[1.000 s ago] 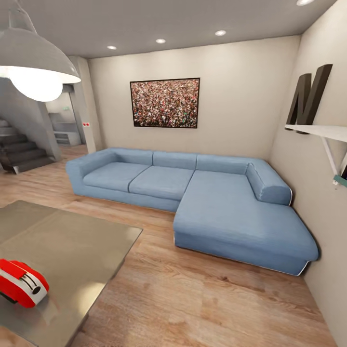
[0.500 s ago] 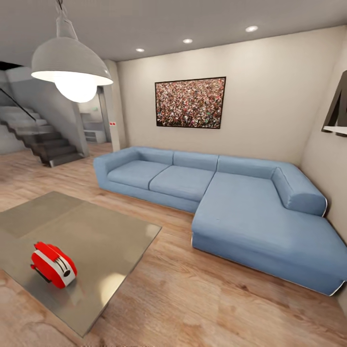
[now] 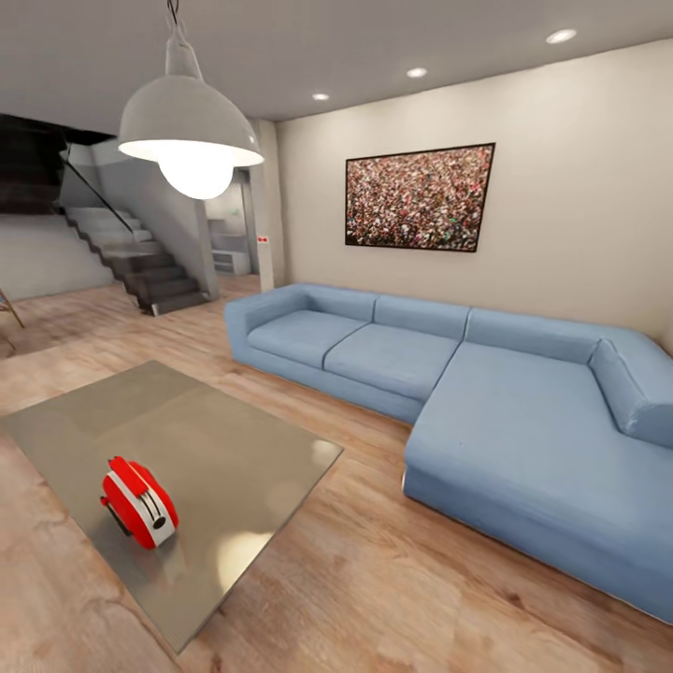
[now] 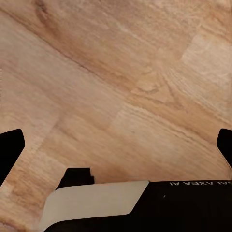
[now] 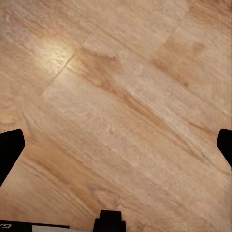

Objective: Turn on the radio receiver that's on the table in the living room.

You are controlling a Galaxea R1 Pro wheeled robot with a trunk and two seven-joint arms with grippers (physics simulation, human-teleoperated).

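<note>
Approach stage only; the switch-on is not yet done. The radio receiver (image 3: 138, 502) stands on the grey worktop (image 3: 243, 439) in the living room, untouched. Both wrist views look down at floor planks (image 5: 121, 106), fingers spread wide and empty.

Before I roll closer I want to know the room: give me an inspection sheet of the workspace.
Surface: grey glossy table, low, on a wood floor.
Job's things: red radio stands on the table's near part, apart from its edges.
Clutter: nothing seen on the table besides the radio.
Grippers: left gripper and right gripper open, empty, over bare floor.
Cables: nothing seen.
Surroundings: blue sofa beyond the table, lamp overhead, picture on the wall, stairs at the back.
</note>
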